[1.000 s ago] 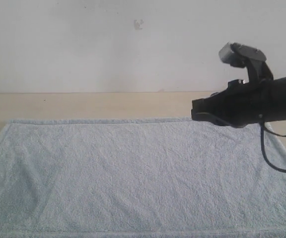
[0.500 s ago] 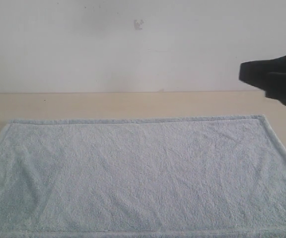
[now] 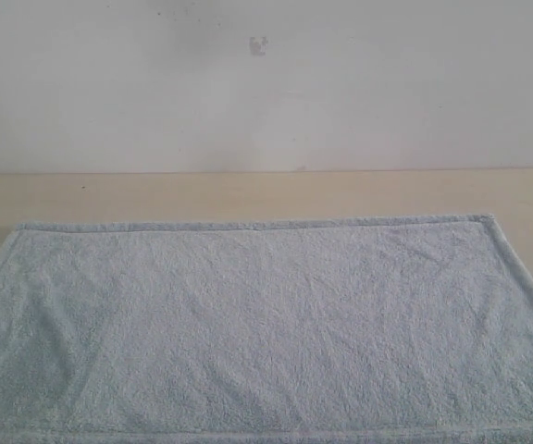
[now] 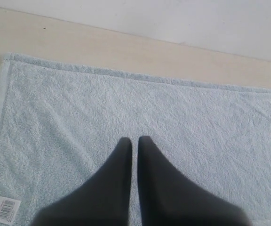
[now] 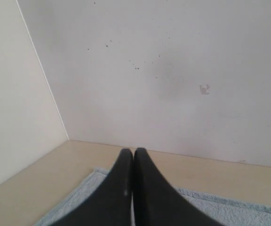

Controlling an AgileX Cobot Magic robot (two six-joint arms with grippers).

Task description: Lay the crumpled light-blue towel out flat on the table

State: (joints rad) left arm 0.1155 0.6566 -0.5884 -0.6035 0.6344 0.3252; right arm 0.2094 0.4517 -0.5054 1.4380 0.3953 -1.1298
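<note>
— Towel (image 3: 257, 324), pale blue fluffy terry, lies flat as a hemmed rectangle on the smooth cream table (image 3: 248, 194), white label (image 4: 1, 208) at one corner.
— And the grippers?
— Left gripper (image 4: 134, 140) hangs over the pile, tapered black fingers all but touching; right gripper (image 5: 133, 151) pressed together, facing the speckled off-white wall (image 5: 173, 70).
</note>
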